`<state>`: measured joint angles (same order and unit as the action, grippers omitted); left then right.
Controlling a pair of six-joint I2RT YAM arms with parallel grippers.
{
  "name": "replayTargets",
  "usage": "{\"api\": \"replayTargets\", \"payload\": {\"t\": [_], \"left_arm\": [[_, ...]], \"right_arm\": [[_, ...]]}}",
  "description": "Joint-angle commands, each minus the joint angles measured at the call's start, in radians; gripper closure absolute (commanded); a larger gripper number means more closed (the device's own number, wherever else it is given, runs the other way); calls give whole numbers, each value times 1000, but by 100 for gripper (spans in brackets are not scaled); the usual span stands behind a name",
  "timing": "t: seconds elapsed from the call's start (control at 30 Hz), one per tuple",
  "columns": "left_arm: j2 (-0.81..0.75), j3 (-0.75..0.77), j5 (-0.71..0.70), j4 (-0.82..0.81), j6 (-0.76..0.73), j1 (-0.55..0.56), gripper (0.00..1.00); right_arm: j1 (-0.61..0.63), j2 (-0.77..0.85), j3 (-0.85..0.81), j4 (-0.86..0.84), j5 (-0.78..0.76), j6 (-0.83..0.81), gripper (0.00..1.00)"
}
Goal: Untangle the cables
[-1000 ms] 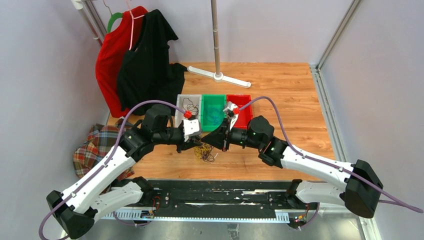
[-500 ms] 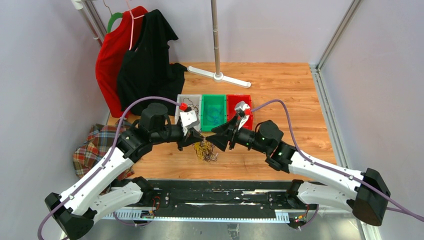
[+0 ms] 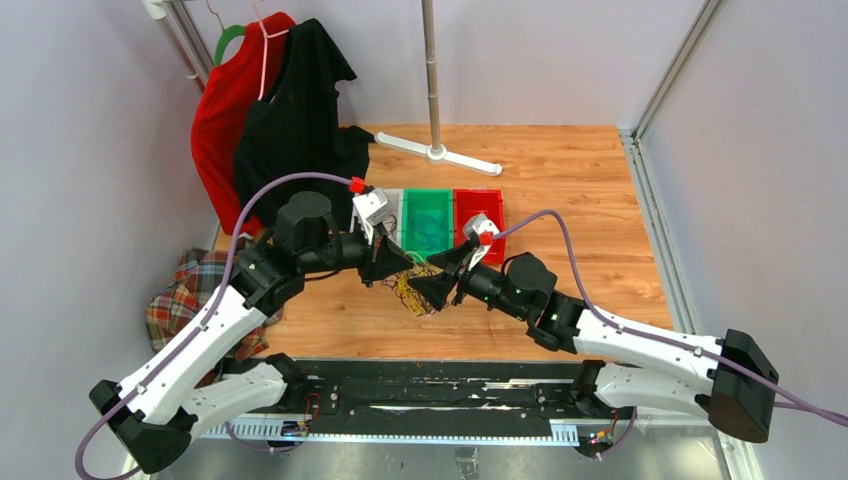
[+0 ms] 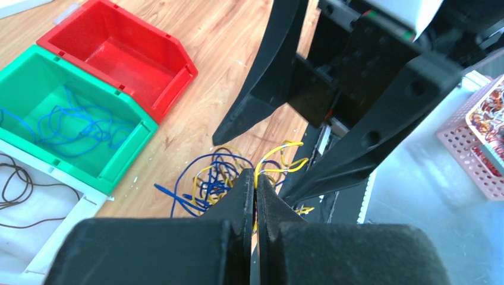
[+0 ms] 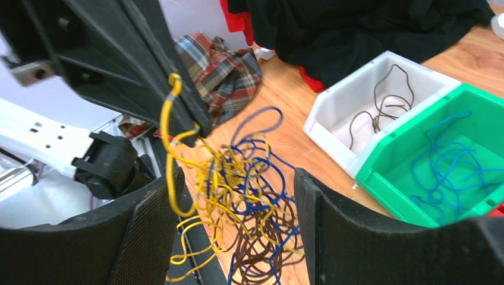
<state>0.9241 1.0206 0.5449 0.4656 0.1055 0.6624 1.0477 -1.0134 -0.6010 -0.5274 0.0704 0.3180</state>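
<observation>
- Left gripper (image 4: 255, 178) pinches one yellow cable (image 5: 163, 116) (jaws pressed together).
- Right gripper (image 5: 238, 178) gapes wide, straddling the tangled blue, yellow and brown cables (image 5: 255, 231).

No text, label, brand, number or sign can be read on anything in these views.

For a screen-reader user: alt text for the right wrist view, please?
The left gripper, shut, holds up a yellow cable from a tangle of cables hanging above the table, seen between the open fingers of the right gripper. Beside it, a white bin holds brown cable and a green bin blue cable.
</observation>
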Motion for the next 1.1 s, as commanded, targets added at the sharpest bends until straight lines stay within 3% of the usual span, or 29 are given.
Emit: {"api": "replayTargets", "payload": {"t": [0.0,0.2,0.43,0.77,1.07], "left_arm": [[4,52,25,-32,80,-4,99],[19,74,93,-13,121,-4,99],[29,81,102,17,89,-4,99],[71,119,182,-28,142,-4,99],[98,222,299,-65,233,-4,99]], "right_arm": [[25,-32,-24,-66,-119,-54,32],[32,-77,-17,-180,-275,-63,32],[32,-119,-15,-272,-221,-21,32],[32,-237,-23,-362,-281,42,31],[2,-314,128,-432,-349,85,37]]}}
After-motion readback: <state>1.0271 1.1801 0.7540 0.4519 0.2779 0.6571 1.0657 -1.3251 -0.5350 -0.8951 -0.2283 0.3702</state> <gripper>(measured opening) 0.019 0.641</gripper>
